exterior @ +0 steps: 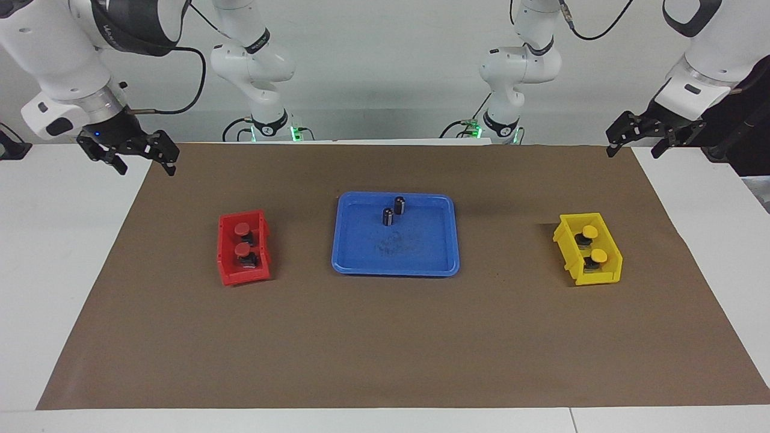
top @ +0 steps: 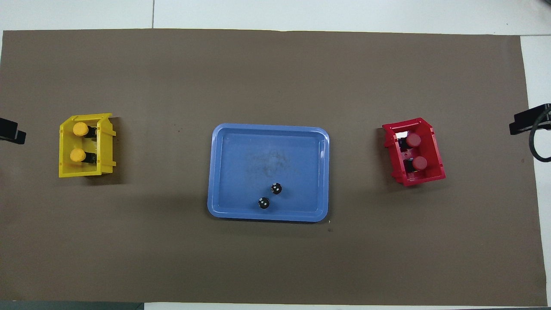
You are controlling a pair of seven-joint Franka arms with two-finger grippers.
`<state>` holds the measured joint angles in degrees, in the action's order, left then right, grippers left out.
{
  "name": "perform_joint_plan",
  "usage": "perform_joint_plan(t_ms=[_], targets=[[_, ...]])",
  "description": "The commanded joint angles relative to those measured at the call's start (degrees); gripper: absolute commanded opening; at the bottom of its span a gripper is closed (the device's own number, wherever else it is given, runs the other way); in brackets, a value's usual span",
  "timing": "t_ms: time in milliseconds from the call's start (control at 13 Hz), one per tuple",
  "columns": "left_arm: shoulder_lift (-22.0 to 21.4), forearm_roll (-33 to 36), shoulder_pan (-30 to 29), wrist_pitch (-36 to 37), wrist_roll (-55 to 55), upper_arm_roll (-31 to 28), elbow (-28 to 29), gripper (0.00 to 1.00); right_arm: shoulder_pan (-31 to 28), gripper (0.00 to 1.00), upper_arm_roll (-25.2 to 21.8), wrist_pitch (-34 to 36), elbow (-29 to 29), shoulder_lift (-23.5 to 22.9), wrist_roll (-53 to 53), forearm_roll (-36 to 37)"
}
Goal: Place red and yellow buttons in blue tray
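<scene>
Two red buttons [exterior: 241, 229] [exterior: 242, 249] sit in a red bin [exterior: 225, 267] toward the right arm's end of the table. Two yellow buttons [exterior: 590, 232] [exterior: 597, 257] sit in a yellow bin [exterior: 565, 248] toward the left arm's end. The blue tray [exterior: 415, 258] lies between the bins. My right gripper [exterior: 145, 163] is open and empty, raised over the mat's right edge, about midway along it. My left gripper [exterior: 633, 150] is open and empty, raised over the mat's left edge, about midway along it. In the overhead view only the tips of the left gripper [top: 10, 131] and the right gripper [top: 528, 119] show.
Two dark capless cylinders [exterior: 400, 205] [exterior: 388, 216] stand upright in the tray, on the side nearer the robots. A brown mat [exterior: 385, 343] covers the table. Bare mat lies between the tray and each bin.
</scene>
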<state>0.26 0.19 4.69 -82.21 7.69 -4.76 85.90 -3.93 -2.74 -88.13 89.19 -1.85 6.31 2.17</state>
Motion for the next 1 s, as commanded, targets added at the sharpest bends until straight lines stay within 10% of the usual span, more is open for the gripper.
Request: perform_joint_plan(t_ms=[0, 385, 923], targets=[[-1.75, 1.13, -0.04, -1.38, -0.30, 0.28, 2.34, 1.00, 0.50, 1.00, 0.28, -0.81, 0.02, 0.09, 0.90, -0.06], [-1.75, 1.13, 0.49, -1.46, -0.30, 0.28, 2.34, 1.00, 3.48, 0.98, 1.34, -14.15, 6.78, -3.66, 0.90, -3.64], [-1.75, 1.13, -0.21, -1.38, -0.13, 0.20, 2.34, 1.00, 6.47, 0.70, 1.34, -36.85, 19.53, -9.65, 1.25, -4.81]])
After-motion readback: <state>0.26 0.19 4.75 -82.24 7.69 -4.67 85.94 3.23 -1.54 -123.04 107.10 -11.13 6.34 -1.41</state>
